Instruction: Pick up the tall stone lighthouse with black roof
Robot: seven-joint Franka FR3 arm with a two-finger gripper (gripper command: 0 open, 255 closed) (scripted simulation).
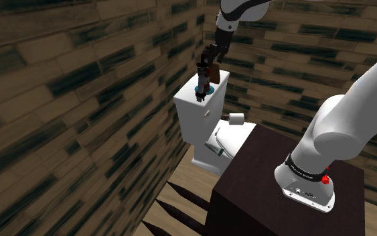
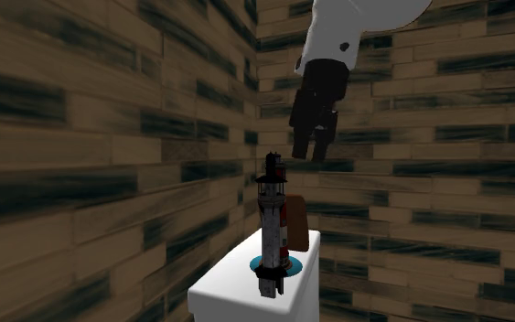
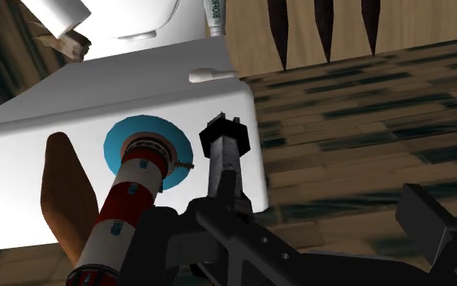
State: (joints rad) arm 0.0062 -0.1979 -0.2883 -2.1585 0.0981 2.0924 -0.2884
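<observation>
A tall grey stone lighthouse (image 2: 270, 233) with a black roof stands upright at the near edge of the white toilet tank lid (image 2: 232, 295). Right behind it are a red-and-white striped lighthouse (image 3: 131, 195) on a blue disc (image 3: 149, 140) and a brown rounded object (image 3: 59, 188). My gripper (image 2: 314, 151) hangs open just above the stone lighthouse's roof, a little to the second exterior view's right, touching nothing. In the wrist view the stone lighthouse (image 3: 223, 154) rises between my fingers, close to one finger (image 3: 163, 231) and far from the other. In the shoulder view the gripper (image 1: 208, 62) hovers over the lighthouses (image 1: 201, 82).
The white toilet (image 1: 210, 137) stands in a corner of brown plank walls (image 1: 80, 100). A toilet paper roll (image 1: 237, 119) hangs beside the tank, and a tube (image 3: 216, 16) lies on the toilet lid. The dark stand (image 1: 260, 181) is at the shoulder view's lower right.
</observation>
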